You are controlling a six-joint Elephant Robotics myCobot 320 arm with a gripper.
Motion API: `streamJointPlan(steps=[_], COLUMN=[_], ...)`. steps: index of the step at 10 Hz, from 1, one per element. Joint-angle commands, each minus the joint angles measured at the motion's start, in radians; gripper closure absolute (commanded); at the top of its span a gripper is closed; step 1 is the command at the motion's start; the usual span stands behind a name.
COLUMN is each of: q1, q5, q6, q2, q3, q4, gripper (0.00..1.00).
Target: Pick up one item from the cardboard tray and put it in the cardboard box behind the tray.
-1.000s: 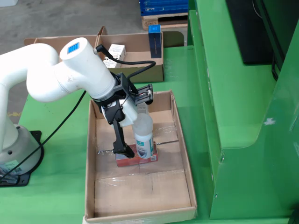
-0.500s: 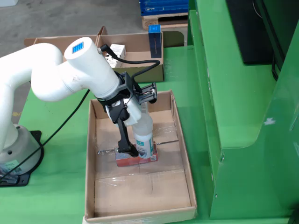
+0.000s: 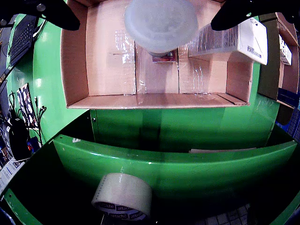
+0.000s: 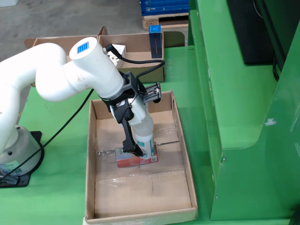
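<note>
Green bench (image 4: 61, 187) carries a white arm (image 4: 70, 75) reaching down into the open cardboard tray (image 4: 140, 192). Second cardboard box (image 4: 136, 47) sits well beyond the fingers, at the far bench edge. Black fingers (image 4: 127, 136) are open around a white bottle (image 4: 144, 131), upright between them. Directly under the bottle's base lies a red flat packet (image 4: 136, 161) on the tray floor. In the wrist view, a white carton (image 3: 234, 40) lies beside the right finger; a tape roll (image 3: 123, 197) sits outside the tray.
</note>
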State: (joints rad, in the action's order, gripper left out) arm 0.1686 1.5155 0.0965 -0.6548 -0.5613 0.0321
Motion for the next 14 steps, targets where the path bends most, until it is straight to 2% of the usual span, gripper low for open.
streamJointPlan(steps=[1, 10, 14], q1=[-0.009, -0.021, -0.022], q5=[0.005, 0.012, 0.014], q6=[-0.012, -0.020, -0.019], q2=[-0.021, -0.150, -0.166], q3=[0.103, 0.297, 0.318], q4=[-0.013, -0.100, -0.112], gripper=[0.00, 0.00, 0.00])
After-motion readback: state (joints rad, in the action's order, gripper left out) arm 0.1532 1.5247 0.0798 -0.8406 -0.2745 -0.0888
